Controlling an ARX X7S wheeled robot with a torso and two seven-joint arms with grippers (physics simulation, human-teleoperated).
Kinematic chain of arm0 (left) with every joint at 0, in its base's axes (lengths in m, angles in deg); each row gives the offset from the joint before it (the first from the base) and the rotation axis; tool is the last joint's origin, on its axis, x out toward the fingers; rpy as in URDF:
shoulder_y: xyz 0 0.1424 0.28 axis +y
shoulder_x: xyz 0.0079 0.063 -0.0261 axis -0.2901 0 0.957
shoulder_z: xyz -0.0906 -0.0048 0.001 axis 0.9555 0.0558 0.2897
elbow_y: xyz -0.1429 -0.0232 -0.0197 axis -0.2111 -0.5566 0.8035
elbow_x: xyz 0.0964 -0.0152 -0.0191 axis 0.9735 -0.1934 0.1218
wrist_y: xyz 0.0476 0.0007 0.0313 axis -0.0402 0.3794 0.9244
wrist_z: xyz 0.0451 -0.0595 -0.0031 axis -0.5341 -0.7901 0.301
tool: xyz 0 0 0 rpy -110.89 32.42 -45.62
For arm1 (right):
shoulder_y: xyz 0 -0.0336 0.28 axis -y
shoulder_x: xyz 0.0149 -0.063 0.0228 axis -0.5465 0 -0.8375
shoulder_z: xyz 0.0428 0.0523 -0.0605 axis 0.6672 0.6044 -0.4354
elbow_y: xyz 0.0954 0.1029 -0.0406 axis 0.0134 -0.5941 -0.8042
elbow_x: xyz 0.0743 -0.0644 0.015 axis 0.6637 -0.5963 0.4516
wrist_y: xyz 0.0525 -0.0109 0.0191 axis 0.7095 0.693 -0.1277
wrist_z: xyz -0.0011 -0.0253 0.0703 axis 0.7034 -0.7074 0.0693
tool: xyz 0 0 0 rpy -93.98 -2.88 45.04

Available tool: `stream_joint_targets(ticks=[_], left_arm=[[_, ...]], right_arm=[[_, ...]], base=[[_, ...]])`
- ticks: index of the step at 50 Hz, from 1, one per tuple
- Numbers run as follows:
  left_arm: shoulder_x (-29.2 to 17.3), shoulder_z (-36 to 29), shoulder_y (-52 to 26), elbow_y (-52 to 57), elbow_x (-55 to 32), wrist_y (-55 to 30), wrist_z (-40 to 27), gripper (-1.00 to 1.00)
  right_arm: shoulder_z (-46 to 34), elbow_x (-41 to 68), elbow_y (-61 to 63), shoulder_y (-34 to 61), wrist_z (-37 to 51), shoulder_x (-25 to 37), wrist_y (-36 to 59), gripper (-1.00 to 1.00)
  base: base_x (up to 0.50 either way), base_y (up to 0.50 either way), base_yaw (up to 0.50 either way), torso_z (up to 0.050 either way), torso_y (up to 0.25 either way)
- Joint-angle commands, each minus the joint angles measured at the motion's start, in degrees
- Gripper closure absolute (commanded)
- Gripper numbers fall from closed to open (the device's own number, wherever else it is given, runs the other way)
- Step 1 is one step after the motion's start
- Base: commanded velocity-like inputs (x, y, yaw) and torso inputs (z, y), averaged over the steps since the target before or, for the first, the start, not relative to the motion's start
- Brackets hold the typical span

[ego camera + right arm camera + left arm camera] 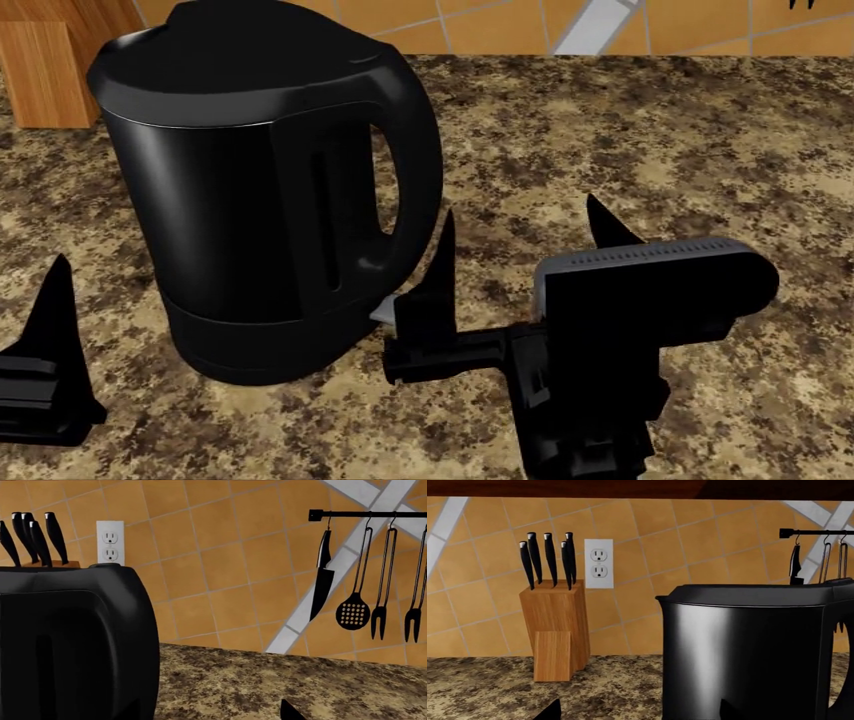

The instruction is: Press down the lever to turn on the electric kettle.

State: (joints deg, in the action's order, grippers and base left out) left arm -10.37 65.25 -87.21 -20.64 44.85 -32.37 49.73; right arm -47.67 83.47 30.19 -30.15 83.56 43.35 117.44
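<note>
The glossy black electric kettle (254,190) stands on the speckled countertop, its loop handle turned toward my right arm. The lever (382,310) is a small light-grey tab at the base below the handle. My right gripper (523,250) is open. Its left finger (434,285) stands right beside the lever, partly covering it; whether they touch I cannot tell. My left gripper (54,330) shows one finger left of the kettle. In the left wrist view it (639,712) is open, with the kettle (747,655) close ahead. In the right wrist view the kettle (73,645) fills the left side.
A wooden knife block (554,630) and a wall outlet (598,563) stand behind the kettle against the tiled wall. A black rail (367,516) with a hanging knife, slotted spoon and forks is on the wall to the right. The granite countertop (694,150) extends right.
</note>
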Motion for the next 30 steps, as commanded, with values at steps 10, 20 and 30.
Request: stream_joint_targets(ticks=[10,20,30], left_arm=[[-1.0,1.8,2.0,0.6,-1.8,1.0,-0.6,-1.0],[-1.1,0.6,1.7,-1.2,-1.9,1.9,-1.2,-1.0],[-1.0,0.5,1.4,-1.9,-3.0,2.0,-1.5,-1.0]], right_arm=[[3.1,-0.4,-11.5,7.8,1.0,4.4,4.8,-1.0],[-1.9,-2.3,-16.7,6.7,-0.9,8.5,4.3,1.0],[-3.9,-1.6,-24.3,4.7,-3.4,7.1,-5.8,1.0]], base=[[0.0,0.0,0.0,0.0,0.0],[0.0,0.0,0.0,0.0,0.0],[0.0,0.0,0.0,0.0,0.0]])
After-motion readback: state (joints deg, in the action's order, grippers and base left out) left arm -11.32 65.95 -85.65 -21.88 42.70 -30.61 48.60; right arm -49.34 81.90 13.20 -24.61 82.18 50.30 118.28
